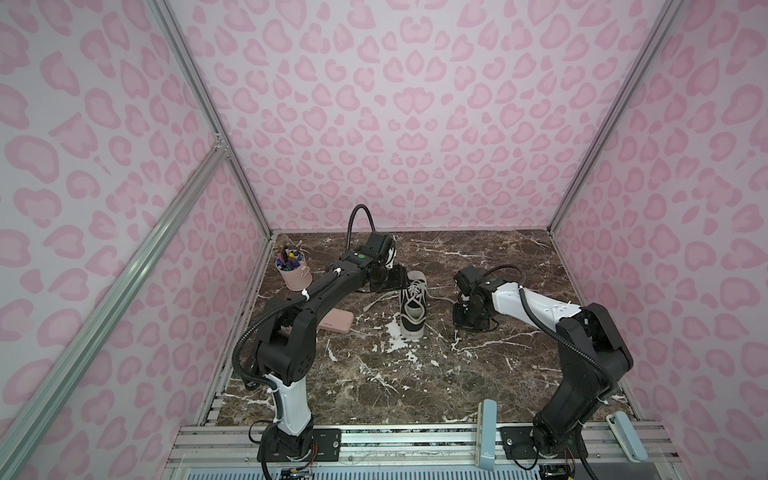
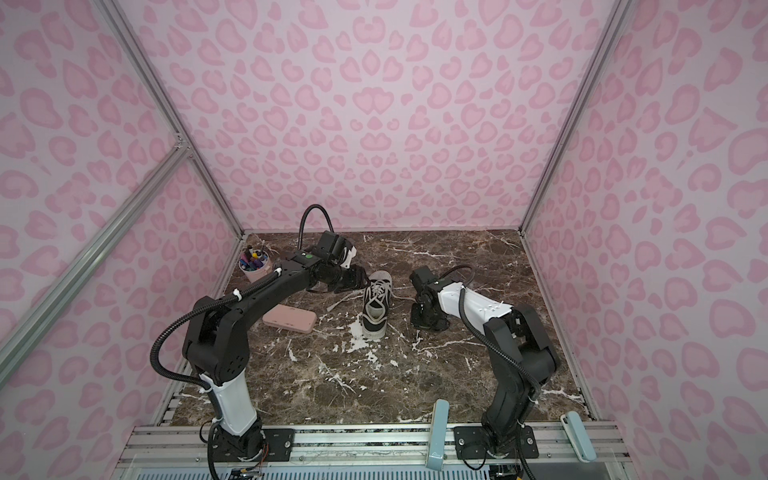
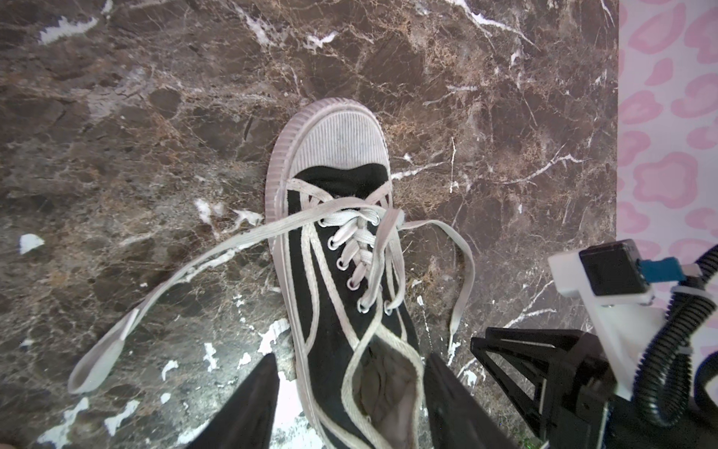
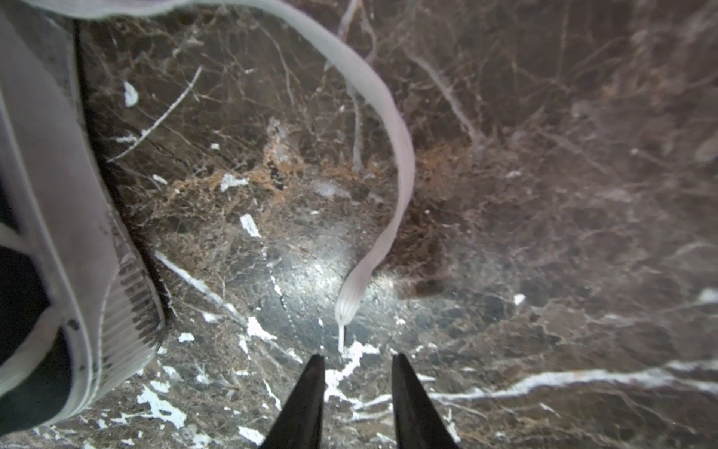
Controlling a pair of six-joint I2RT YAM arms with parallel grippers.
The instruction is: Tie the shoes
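The black sneaker [image 1: 412,309] stands in the middle of the table [image 1: 415,386], toe far and heel near, its white laces [image 3: 103,355] untied and trailing to both sides. The left gripper [image 3: 349,357] hangs open above it, fingers spread either side of the heel opening. The right gripper [image 4: 358,357], right of the shoe, is open and empty, just short of a lace end [image 4: 349,295].

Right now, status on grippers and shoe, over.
Left gripper open over sneaker heel. Right gripper open, low, lace tip just ahead, not gripped. Laces untied, ends loose on table. Pink case off to side.
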